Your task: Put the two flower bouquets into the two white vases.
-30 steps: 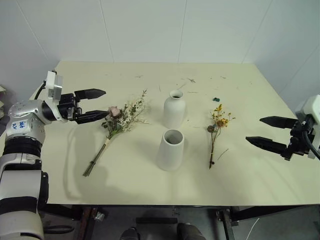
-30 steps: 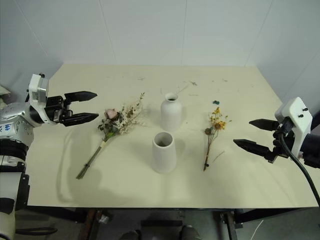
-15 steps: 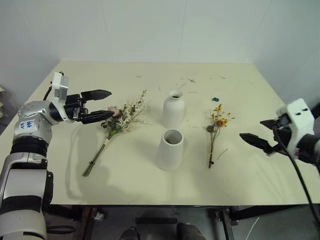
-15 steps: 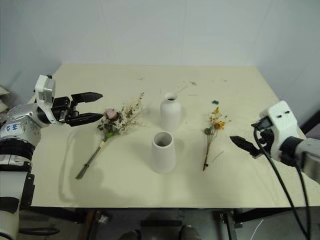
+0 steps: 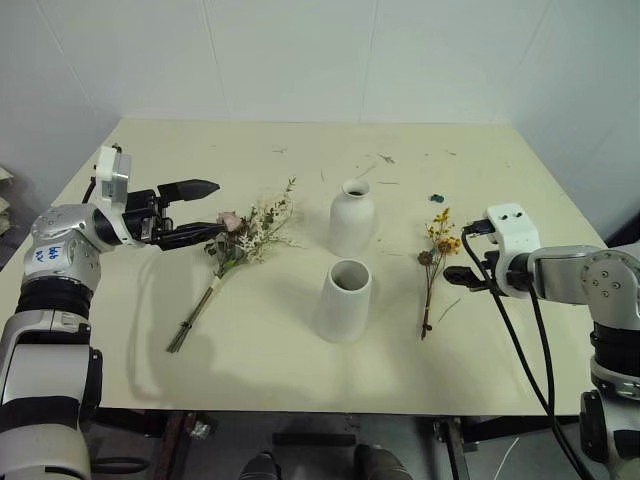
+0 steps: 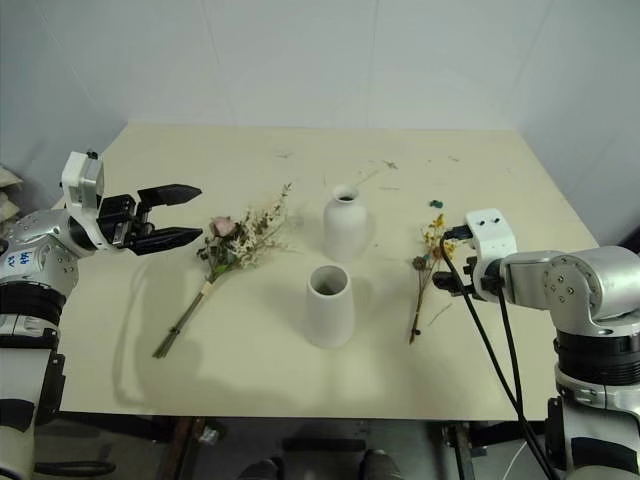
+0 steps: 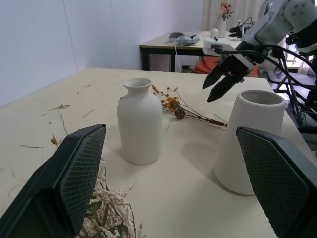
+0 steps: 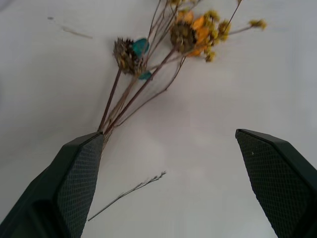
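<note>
Head views: the left gripper [image 5: 205,213] hung wide open and empty at nine o'clock of the rose bunch [image 5: 238,243], which lay flat on the table [image 5: 300,385]. The bottle vase [image 5: 351,217] stood at twelve o'clock of the wide-mouthed vase [image 5: 343,300]. The yellow sprig [image 5: 432,262] lay at three o'clock of them.

Left wrist view: both vases stood upright between spread fingers [image 7: 69,181].

Right wrist view: the right gripper [image 8: 173,193] was wide open, empty, over the sprig's stems.

Table [image 5: 150,350] — bouquets [image 5: 235,255], vases [image 5: 343,300]
</note>
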{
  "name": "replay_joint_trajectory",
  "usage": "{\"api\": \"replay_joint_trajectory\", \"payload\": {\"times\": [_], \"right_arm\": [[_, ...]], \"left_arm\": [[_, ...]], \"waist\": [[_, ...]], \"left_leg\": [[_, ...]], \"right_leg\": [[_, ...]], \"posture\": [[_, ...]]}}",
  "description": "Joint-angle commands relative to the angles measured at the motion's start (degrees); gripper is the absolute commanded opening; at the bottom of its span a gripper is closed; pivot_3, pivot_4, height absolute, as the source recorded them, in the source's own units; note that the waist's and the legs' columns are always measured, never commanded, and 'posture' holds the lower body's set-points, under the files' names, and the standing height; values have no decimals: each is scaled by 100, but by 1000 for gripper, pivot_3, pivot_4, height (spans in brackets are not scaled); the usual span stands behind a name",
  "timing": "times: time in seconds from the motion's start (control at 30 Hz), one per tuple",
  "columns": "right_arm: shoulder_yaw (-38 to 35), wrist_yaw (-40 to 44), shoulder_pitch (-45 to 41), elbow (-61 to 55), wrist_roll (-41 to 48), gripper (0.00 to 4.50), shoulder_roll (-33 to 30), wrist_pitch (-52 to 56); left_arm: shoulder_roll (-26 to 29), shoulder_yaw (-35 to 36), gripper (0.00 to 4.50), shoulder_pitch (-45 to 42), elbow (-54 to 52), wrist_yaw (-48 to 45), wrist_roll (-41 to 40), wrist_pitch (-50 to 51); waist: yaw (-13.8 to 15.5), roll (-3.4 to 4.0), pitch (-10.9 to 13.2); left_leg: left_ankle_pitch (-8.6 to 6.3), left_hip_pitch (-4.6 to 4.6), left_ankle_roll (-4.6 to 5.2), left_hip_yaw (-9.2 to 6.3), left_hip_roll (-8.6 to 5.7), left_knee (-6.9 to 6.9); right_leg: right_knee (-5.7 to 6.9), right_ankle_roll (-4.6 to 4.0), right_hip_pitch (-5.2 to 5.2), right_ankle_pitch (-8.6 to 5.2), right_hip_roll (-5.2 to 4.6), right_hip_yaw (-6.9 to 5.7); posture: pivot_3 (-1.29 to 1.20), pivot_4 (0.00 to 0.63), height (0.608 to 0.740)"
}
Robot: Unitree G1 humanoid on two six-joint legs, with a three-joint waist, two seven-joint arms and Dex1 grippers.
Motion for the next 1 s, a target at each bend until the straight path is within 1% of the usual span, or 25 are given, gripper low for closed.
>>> {"api": "replay_joint_trajectory", "payload": {"times": [0.03,0.13,0.33,0.47,0.73,0.83,0.9,0.93,1.0], "right_arm": [[246,-339,-126,59,268,4463,190,28],[330,-533,-236,149,414,4463,363,28],[453,-677,-446,249,630,4463,538,28],[526,-769,-471,359,483,4463,683,28],[847,-804,-546,743,-122,4463,907,28],[876,-782,-545,762,-257,3890,974,28],[869,-791,-530,750,-321,3161,1042,28],[859,-795,-516,736,-351,2936,1064,28],[818,-793,-487,698,-403,2301,1106,28]], "left_arm": [[238,246,4500,164,-344,-642,-148,-45],[294,380,4500,305,-499,-642,-187,-2],[360,602,4500,554,-714,-642,-187,28],[343,694,4500,620,-775,-642,-147,24],[335,827,4500,656,-813,-642,-71,-11],[336,843,4500,662,-806,-642,-65,-19],[339,863,4500,663,-798,-642,-47,-24],[338,877,4500,663,-798,-642,-35,-24],[332,891,4500,652,-779,-642,-19,-27]], "waist": [[-33,0,0],[-54,0,0],[-58,0,0],[-58,-1,-1],[-77,-2,-1],[-104,-3,-2],[-122,-4,-2],[-126,-5,-3],[-125,-7,-5]], "left_leg": [[0,-1,0,1,1,0],[1,-3,1,7,2,-2],[3,1,4,16,2,4],[3,-1,4,16,2,3],[3,0,4,23,2,3],[3,1,4,24,2,3],[3,1,4,25,1,4],[3,1,4,25,1,4],[3,1,4,26,1,6]], "right_leg": [[4,0,-6,0,0,0],[27,-4,-25,-3,1,6],[35,-3,-27,-2,1,16],[33,-3,-27,-2,1,17],[34,-1,-30,-1,2,24],[35,0,-30,-1,2,26],[34,0,-29,0,2,28],[34,1,-29,0,2,29],[34,3,-28,1,2,30]], "posture": [[0,150,740],[0,150,740],[0,150,740],[0,150,740],[0,150,740],[0,150,740],[0,150,740],[0,150,740],[0,150,740]]}}
